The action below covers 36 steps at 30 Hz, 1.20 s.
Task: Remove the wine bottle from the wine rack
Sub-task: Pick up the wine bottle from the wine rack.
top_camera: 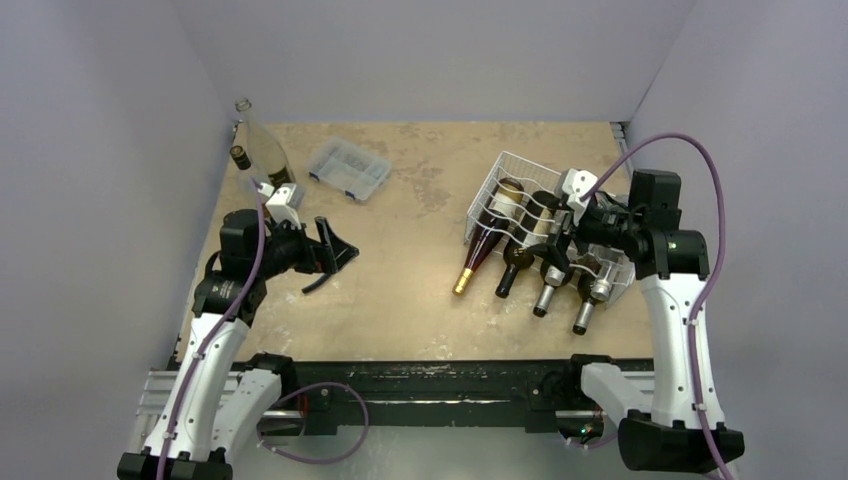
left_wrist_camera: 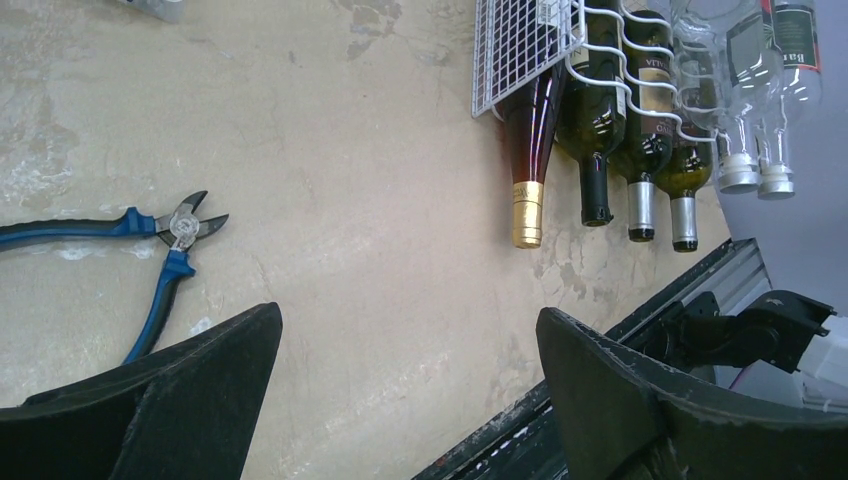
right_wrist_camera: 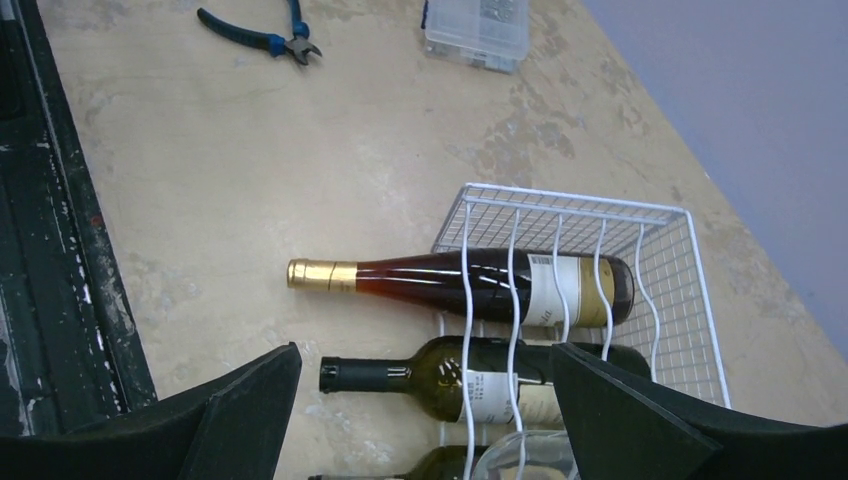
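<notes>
The white wire wine rack (top_camera: 497,172) lies on the table at the right, with several wine bottles in its cradles, necks toward the near edge. At its left end is a brown bottle with a gold cap (top_camera: 478,255), beside it a dark green one with a black cap (top_camera: 514,265). My right gripper (top_camera: 560,250) hangs open above the rack. In the right wrist view the rack (right_wrist_camera: 672,262) and gold-capped bottle (right_wrist_camera: 450,285) show, and the green bottle (right_wrist_camera: 400,376) lies below the right gripper (right_wrist_camera: 425,352). My left gripper (top_camera: 335,265) is open and empty, far left of the rack (left_wrist_camera: 515,50).
Two bottles (top_camera: 262,150) stand at the back left corner. A clear plastic compartment box (top_camera: 348,168) sits at the back middle. Blue-handled pliers (left_wrist_camera: 165,250) lie on the table near the left gripper (left_wrist_camera: 407,312). The black frame rail (top_camera: 430,385) runs along the near edge.
</notes>
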### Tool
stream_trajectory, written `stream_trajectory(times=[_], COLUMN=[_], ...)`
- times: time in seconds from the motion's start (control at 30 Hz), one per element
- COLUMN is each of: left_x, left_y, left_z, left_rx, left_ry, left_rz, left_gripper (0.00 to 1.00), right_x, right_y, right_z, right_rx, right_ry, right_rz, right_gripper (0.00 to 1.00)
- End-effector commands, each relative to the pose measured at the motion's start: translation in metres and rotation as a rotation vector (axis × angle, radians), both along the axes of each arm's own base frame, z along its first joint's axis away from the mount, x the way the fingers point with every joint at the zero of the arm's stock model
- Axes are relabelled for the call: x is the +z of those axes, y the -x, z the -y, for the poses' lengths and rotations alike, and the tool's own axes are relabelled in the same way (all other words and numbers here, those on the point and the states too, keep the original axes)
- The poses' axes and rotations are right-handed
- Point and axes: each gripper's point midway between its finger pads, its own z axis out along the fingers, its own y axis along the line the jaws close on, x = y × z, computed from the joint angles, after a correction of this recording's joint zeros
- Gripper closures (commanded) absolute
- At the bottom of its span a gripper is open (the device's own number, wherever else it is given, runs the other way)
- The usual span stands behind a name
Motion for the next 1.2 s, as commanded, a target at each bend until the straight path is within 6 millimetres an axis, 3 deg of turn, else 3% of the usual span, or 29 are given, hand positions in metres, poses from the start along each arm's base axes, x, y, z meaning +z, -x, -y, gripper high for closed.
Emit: stream_trajectory(times=[0.0, 0.3, 0.63, 0.93, 1.17], left_x=[0.002, 0.005, -0.005, -0.008, -0.003], left_y=[0.001, 0.004, -0.002, -0.001, 0.002], left_z=[0.002, 0.007, 0.013, 0.012, 0.011], left_rx=[-0.017, -0.031, -0.042, -0.043, -0.053], left_ry=[0.001, 0.039, 0.065, 0.056, 0.046], left_rz=[0.02, 0.016, -0.056, -0.066, -0.034], left_gripper=[0.0, 0.0, 0.0, 0.0, 0.0], right_x=[-0.001, 0.003, 0.009, 0.01, 0.007], right_y=[0.008, 0.008, 0.001, 0.005, -0.005], right_z=[0.011, 0.029, 0.046, 0.057, 0.075], right_rx=[-0.118, -0.216, -0.334, -0.275, -0.168], right_ry=[0.001, -0.05, -0.08, 0.071, 0.252], right_rz=[-0.053, -0.06, -0.051, -0.062, -0.077], right_gripper=[0.01, 0.01, 0.01, 0.01, 0.01])
